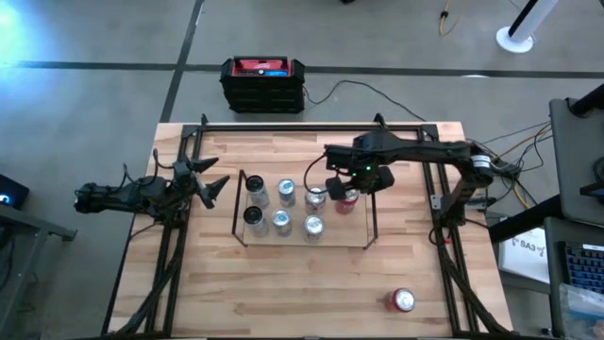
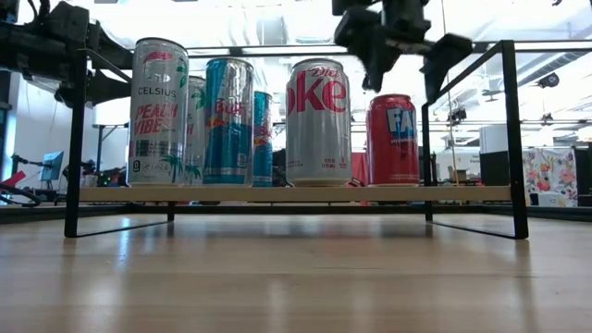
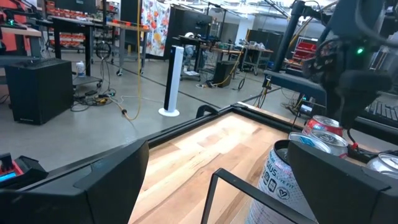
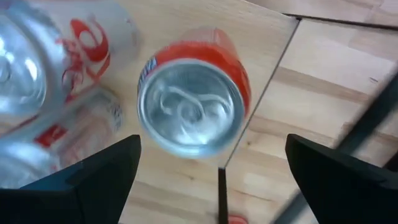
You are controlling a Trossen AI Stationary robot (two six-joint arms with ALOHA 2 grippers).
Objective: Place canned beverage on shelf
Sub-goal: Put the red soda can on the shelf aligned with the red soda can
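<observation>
R gripper (image 1: 346, 185) is seen directly above the red can (image 2: 392, 139), fingers spread wide w/ nothing between them; can top visible between the fingers in R wrist view, not gripped. Red can stands upright on the shelf (image 2: 277, 194), at its R end in the low view, just beside the Coke can (image 2: 318, 122). Seven cans counted on the deck from above, so one slot judged free.

L gripper (image 1: 209, 185) is parked off the shelf's L end, jaws wide, empty.

One more can (image 1: 403, 300) is left on the table (image 1: 283, 293), near front-R corner, well apart from shelf. Judged next item to be placed.

Handling notes (judgement):
- Alu. can: stiff if full, thin wall dented easily if squeezed hard.
- Smooth, prob. slippery; moderate wt if full.
- Best taken mid-body across dia., fingers on opposite sides; rim not to be pinched.
- Tall/narrow, so tipped easily if nudged on approach; neighbours on deck are close, so clearance is tight.
</observation>
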